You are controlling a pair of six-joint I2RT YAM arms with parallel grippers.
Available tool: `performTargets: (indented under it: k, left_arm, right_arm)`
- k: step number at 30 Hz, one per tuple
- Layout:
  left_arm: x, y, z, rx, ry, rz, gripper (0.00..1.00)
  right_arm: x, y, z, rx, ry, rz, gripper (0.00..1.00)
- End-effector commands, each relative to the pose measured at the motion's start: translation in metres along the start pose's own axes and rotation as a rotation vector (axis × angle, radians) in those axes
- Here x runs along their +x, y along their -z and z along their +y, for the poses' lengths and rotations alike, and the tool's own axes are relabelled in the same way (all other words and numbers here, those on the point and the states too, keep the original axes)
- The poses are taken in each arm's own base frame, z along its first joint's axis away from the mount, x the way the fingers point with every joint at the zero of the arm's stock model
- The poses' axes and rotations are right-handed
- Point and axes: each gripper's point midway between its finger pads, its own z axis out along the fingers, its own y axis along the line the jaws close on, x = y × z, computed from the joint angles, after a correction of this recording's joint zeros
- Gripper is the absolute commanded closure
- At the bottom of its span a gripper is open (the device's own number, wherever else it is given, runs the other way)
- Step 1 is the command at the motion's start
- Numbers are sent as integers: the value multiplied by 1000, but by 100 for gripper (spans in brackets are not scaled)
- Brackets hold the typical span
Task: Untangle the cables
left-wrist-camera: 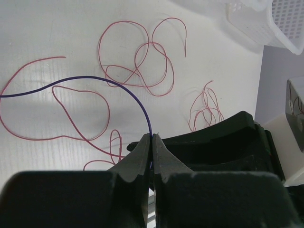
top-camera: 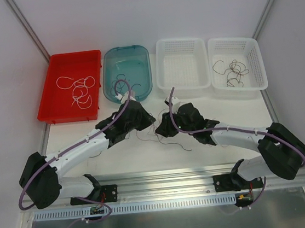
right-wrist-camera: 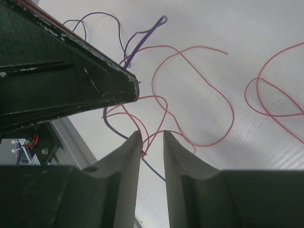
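Left pincer (left-wrist-camera: 152, 138) clamped on purple cable (left-wrist-camera: 90, 77), right pincer (right-wrist-camera: 152, 142) ajar astride red cables (right-wrist-camera: 232, 114), white baskets (top-camera: 180, 40) beyond

A white table (top-camera: 240, 112) in a pale, white-walled cell

A teal tub (top-camera: 147, 65) stands at the table's far edge. Just left of the tub is a red tray (top-camera: 75, 62); to its right are two white mesh baskets (top-camera: 183, 66) (top-camera: 232, 40) side by side. Behind the tub rises a plain white wall (top-camera: 146, 10), flanked by slanting aluminium struts (top-camera: 28, 26) (top-camera: 272, 1). Well nearer than the tub run an aluminium rail (top-camera: 165, 178) and a dull metal sheet (top-camera: 170, 222) (light is soft and even).
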Motion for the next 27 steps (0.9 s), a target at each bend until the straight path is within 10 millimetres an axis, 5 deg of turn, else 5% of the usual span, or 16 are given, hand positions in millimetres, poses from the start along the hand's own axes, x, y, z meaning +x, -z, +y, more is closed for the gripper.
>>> performTargets:
  k: [1,5,10,13,23,27]
  left_arm:
    - [-11,8,-5,10,0,-56,100]
    - [-16,11,-7,17,7,-76,100]
    - [-27,22,-9,31,-3,-128,100]
    - [-42,34,-9,30,-27,-194,100]
    - [-124,73,32,-131,-108,-467,100]
    - [-159,90,56,-213,-110,-558,100]
  right_arm:
    - [-21,-11,19,-44,-4,-55,72]
    - [-9,-21,20,-37,-28,-28,72]
    - [5,-25,5,14,-55,-12,96]
    - [14,-21,-6,60,-44,6,99]
    - [64,34,-49,253,18,130,99]
    - [63,67,-66,358,68,118,99]
